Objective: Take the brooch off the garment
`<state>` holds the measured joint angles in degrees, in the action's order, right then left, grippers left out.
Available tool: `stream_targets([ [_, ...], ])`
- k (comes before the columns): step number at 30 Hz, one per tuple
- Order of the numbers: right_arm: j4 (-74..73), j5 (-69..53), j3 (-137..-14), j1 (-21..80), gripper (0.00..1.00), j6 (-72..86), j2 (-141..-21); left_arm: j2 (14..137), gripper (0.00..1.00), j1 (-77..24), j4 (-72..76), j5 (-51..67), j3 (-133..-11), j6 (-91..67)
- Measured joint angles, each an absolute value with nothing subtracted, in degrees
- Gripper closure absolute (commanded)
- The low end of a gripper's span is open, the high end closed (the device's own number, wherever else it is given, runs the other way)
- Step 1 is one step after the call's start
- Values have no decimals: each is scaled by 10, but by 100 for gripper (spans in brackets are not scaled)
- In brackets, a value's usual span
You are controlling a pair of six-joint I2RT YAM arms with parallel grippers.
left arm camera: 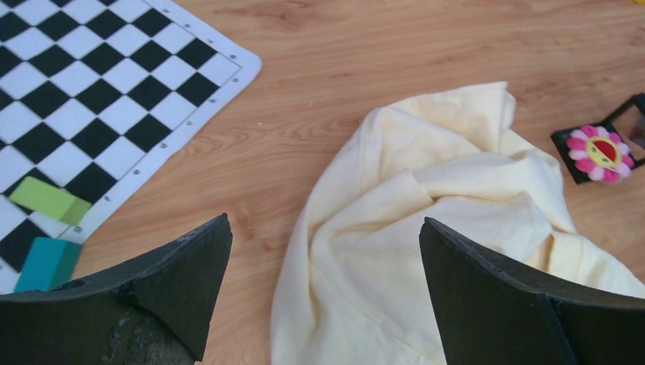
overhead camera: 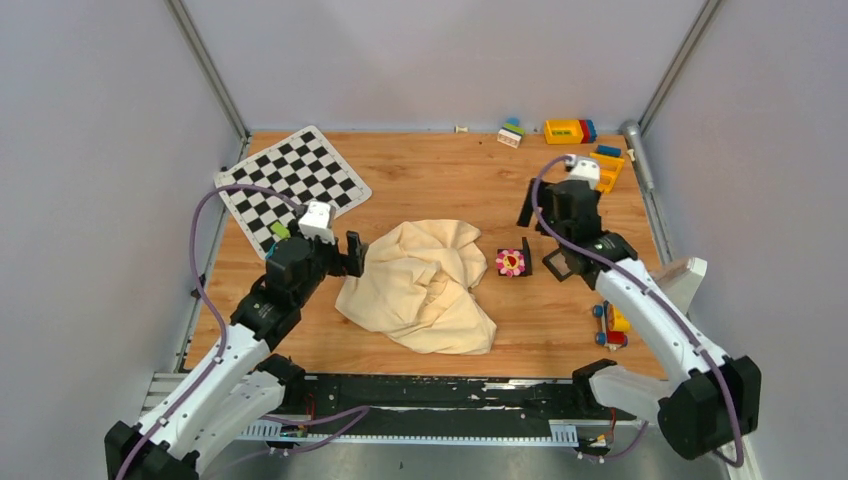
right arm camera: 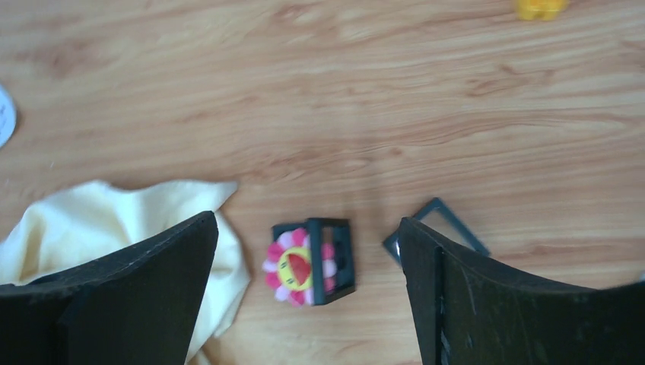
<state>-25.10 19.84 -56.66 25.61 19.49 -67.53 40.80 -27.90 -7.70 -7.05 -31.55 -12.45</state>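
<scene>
Far-left corner: chequered mat (overhead camera: 292, 183), with a green block (left arm camera: 49, 199) and a teal block (left arm camera: 46, 262) on its near edge.

Left gripper (left arm camera: 325, 224) – jaws wide, nothing held. It hangs over the left edge of the garment (overhead camera: 425, 285), which is cream, crumpled and lies mid-bench.

Brooch (right arm camera: 295, 266) – no longer on the cloth. It lies just beside the garment's right edge, with a strip of bare wood between them, and rests against a small black frame (right arm camera: 338, 262). I cannot tell whether it is clipped to the frame or only lying in it. A second black frame (right arm camera: 440, 222) lies just to its right, with wood showing through.

Right gripper (right arm camera: 306, 220) – jaws wide, holding nothing, and it hovers above. In its wrist view the brooch lies between the fingers. The flower is round, with no long axis to line up on.

Judgement: the right arm is clearly the nearer, and the left would have to reach across the whole cloth. Removal looks done.

Far-right corner: toy blocks (overhead camera: 570, 130).
</scene>
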Motion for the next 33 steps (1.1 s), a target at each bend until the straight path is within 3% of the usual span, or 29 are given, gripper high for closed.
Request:
stream_targets([
  [6, -112, 180, -434, 126, 10, 198, -578, 401, 0, -208, -43, -130, -306, -116],
  [12, 26, 128, -355, 37, 6, 169, -602, 430, 0, -94, 96, -158, -219, -100],
  [15, 104, 107, -313, 23, 0, 139, -617, 504, 0, -72, 180, -165, -185, -83],
  [23, 251, 59, -216, 5, 6, 88, -656, 657, 0, -36, 355, -138, -161, -31],
  [27, 349, 48, -162, -12, 1, 73, -660, 713, 0, -28, 448, -116, -157, -15],
  [33, 474, 34, -96, -25, 5, 62, -706, 804, 0, -22, 534, -89, -151, 3],
])
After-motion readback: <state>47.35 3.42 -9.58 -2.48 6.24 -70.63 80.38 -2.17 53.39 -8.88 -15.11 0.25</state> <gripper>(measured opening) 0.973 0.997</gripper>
